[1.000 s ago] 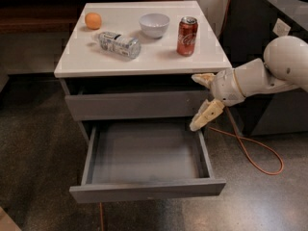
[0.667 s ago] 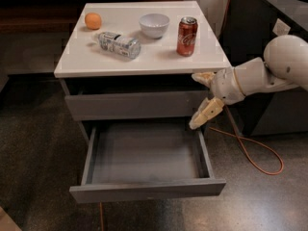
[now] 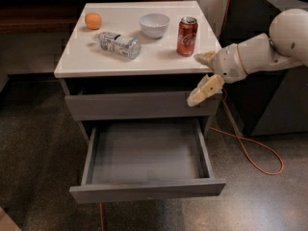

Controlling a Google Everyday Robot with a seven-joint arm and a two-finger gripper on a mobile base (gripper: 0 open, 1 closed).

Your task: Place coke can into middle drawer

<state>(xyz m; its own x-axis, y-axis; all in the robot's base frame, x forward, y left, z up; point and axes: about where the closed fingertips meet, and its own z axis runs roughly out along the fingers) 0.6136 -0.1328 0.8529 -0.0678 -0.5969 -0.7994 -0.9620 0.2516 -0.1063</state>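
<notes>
The gripper [image 3: 202, 75], spread wide beside the tabletop's [image 3: 159, 59] right edge, needed to straddle the upright coke can [image 3: 187, 36] mid-body.

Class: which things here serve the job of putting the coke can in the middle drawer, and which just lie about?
Job:
coke can, upright on the cabinet top
middle drawer, pulled open
gripper, open, by the top's right front corner

Lying about:
orange
plastic bottle
bowl

No lettering is legible on the coke can [image 3: 187, 36] near the gripper [image 3: 195, 79].
</notes>
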